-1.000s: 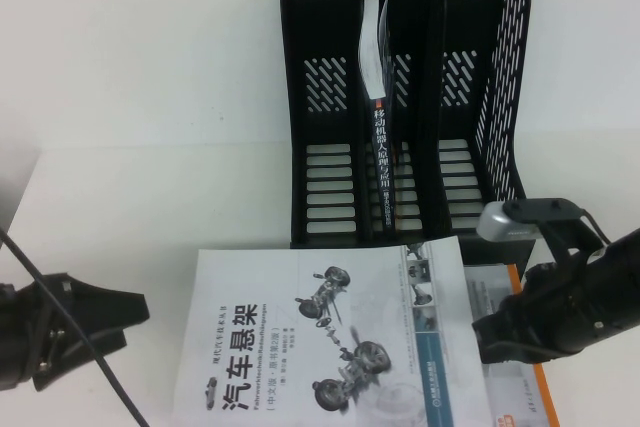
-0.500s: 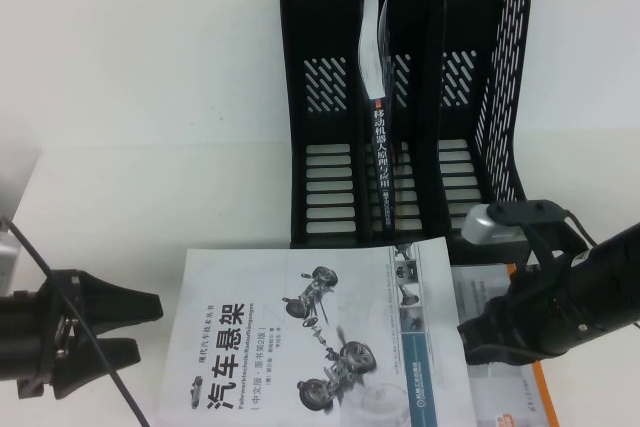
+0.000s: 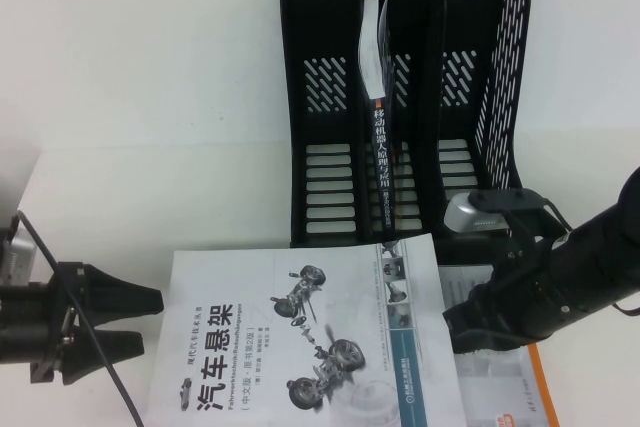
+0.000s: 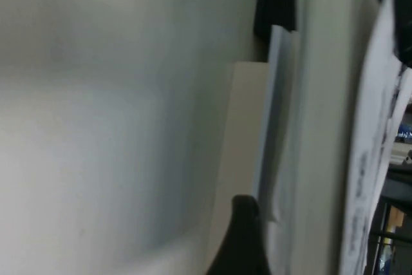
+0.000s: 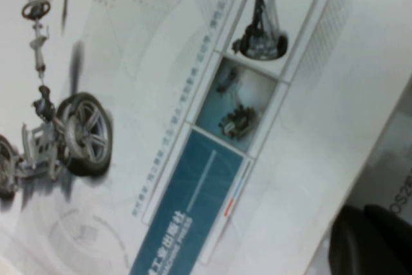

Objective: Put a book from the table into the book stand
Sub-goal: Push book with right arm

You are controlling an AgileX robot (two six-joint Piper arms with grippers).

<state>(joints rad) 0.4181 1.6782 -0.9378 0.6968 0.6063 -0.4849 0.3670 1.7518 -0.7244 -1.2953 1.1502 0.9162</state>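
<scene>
The book (image 3: pixel 310 337), white with a bold black title, suspension pictures and a blue strip, lies flat on the white table (image 3: pixel 150 97) in front of the black book stand (image 3: pixel 330 97). My right gripper (image 3: pixel 457 325) is shut and presses against the book's right edge. In the right wrist view the cover (image 5: pixel 161 127) fills the picture, with a dark fingertip (image 5: pixel 370 243) at its edge. My left gripper (image 3: pixel 150 322) is open, level with the book's left edge and almost touching it. The left wrist view shows the book's white side (image 4: pixel 322 127) and one finger (image 4: pixel 244 236).
A dark-spined book (image 3: pixel 380 147) stands in the stand's middle slot; the left and right slots hold nothing. The orange-edged ROS2 book (image 3: pixel 500 387) lies under my right arm, partly under the book, and also shows in the right wrist view (image 5: pixel 393 172).
The right gripper has moved left and slid the book left across the table. The left gripper has moved right toward the book's left edge.
</scene>
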